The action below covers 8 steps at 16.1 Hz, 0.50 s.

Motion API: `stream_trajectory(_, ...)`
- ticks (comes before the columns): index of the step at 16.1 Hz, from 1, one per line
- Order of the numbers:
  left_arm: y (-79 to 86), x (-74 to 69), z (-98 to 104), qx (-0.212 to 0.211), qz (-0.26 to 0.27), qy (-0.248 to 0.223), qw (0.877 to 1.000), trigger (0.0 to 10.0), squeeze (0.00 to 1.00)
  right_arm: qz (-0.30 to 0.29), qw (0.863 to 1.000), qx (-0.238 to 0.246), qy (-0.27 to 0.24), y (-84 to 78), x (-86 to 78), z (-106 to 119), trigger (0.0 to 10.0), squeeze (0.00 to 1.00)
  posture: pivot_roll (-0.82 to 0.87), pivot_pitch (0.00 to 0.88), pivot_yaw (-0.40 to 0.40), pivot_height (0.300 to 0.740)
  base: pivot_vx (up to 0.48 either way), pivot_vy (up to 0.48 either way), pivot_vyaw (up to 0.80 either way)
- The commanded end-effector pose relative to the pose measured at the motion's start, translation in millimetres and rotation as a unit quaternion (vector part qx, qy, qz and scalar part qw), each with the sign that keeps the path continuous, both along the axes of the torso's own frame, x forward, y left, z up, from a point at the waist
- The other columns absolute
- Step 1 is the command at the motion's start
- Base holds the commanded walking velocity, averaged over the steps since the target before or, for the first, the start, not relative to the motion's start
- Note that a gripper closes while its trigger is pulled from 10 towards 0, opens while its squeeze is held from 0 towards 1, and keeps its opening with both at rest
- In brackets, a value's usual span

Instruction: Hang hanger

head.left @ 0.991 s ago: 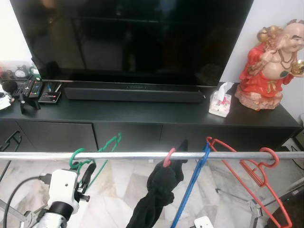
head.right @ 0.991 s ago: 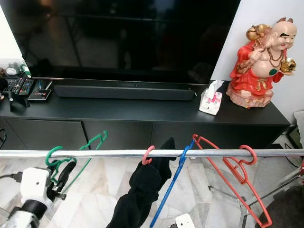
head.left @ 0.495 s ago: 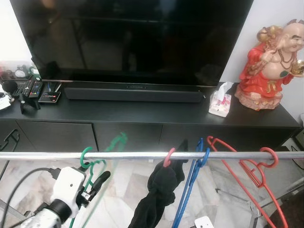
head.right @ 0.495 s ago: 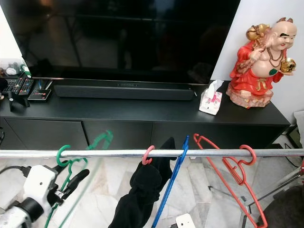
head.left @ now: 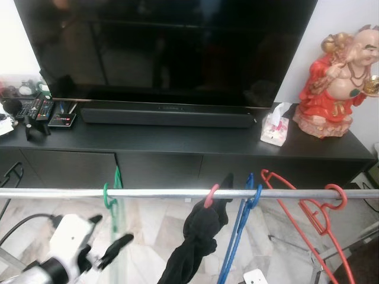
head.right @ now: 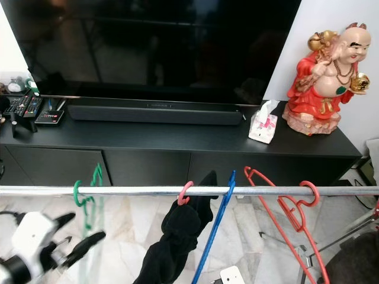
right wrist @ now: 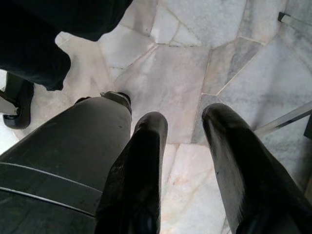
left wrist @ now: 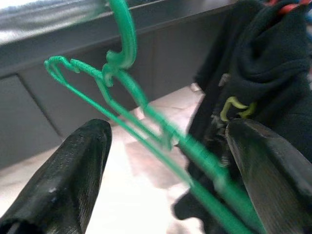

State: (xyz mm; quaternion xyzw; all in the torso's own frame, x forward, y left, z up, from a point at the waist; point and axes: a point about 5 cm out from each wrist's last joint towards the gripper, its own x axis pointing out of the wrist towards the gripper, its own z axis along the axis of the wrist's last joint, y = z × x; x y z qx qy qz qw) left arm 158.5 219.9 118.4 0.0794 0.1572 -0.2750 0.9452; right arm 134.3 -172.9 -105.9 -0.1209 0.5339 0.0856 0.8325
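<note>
Overhead, the green hanger hooks the rail; wristward, left gripper fingers gape, gripping nothing.

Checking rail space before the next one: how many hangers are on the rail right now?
5: black hanger at the far left of the rail, green hanger, pink hanger carrying a black garment, blue hanger, red hanger rightmost.
</note>
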Motion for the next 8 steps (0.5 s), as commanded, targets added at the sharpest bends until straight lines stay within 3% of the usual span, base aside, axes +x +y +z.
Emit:
stream_trajectory(1,-0.5,-4.2,6.5,-0.043,-0.017,0.021,0.999,10.0,0.91,0.001,1.0,-0.004,-0.001,-2.7,0.2,0.3,10.0,0.0,0.06,0.0,-0.113,0.74,0.0,0.0,0.0)
stream_trajectory(2,0.0,-5.4,6.7,-0.051,-0.02,0.027,0.998,10.0,0.75,0.002,1.0,-0.004,-0.001,-2.6,0.4,0.4,10.0,0.0,0.06,0.0,-0.113,0.74,0.0,0.0,0.0)
stream_trajectory(3,4.0,-10.8,3.9,-0.065,-0.024,0.045,0.997,10.0,0.0,-0.004,1.0,-0.005,-0.004,-2.7,0.6,0.5,10.0,0.0,0.06,0.0,-0.111,0.74,0.0,0.0,0.0)
stream_trajectory(6,18.7,-32.5,-6.8,-0.099,-0.029,0.122,0.987,10.0,0.0,-0.018,1.0,-0.005,-0.005,-2.8,0.3,0.3,10.0,0.0,0.06,0.0,-0.106,0.74,0.0,0.0,0.0)
stream_trajectory(8,26.9,-40.2,-8.5,-0.127,-0.018,0.14,0.982,10.0,0.0,-0.022,1.0,-0.006,-0.004,-3.0,-0.3,0.1,10.0,0.0,0.06,0.0,-0.104,0.74,0.0,0.0,0.0)
